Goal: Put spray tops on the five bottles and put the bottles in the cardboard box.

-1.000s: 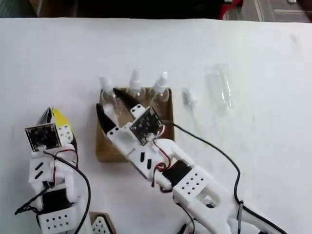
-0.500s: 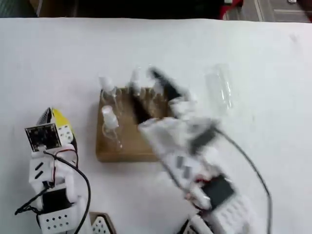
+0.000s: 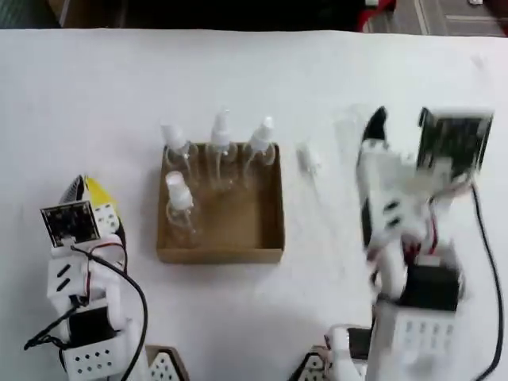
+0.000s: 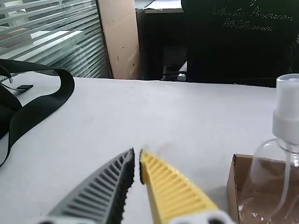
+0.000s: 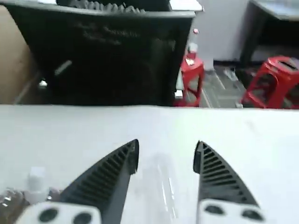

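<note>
My left claw [image 4: 137, 161], with 1 grey ribbed finger and 1 yellow one, is pressed together with nothing in it. It sits low over the white surface [image 3: 95, 87], just left of the open brown cardboard box [image 3: 221, 254]. From there, the box's far left corner and 1 capped bottle rising out of it are close by. 4 clear plastic bottles with white spray tops [image 3: 221, 143] stand upright inside the box. 3 are in a row against its far wall, and the fourth bottle [image 3: 178, 208] is against its left wall, just in front of the row's left end. A small loose white spray top [image 3: 308, 157] lies on the surface just right of the box, level with its far corner. My right claw [image 5: 166, 156] has its 2 black ribbed fingers spread apart and empty. It is well to the right of the box, past the loose top and pointing away from me. An uncapped clear bottle [image 5: 161, 186] lies on its side on the surface under the gap between those fingers.
</note>
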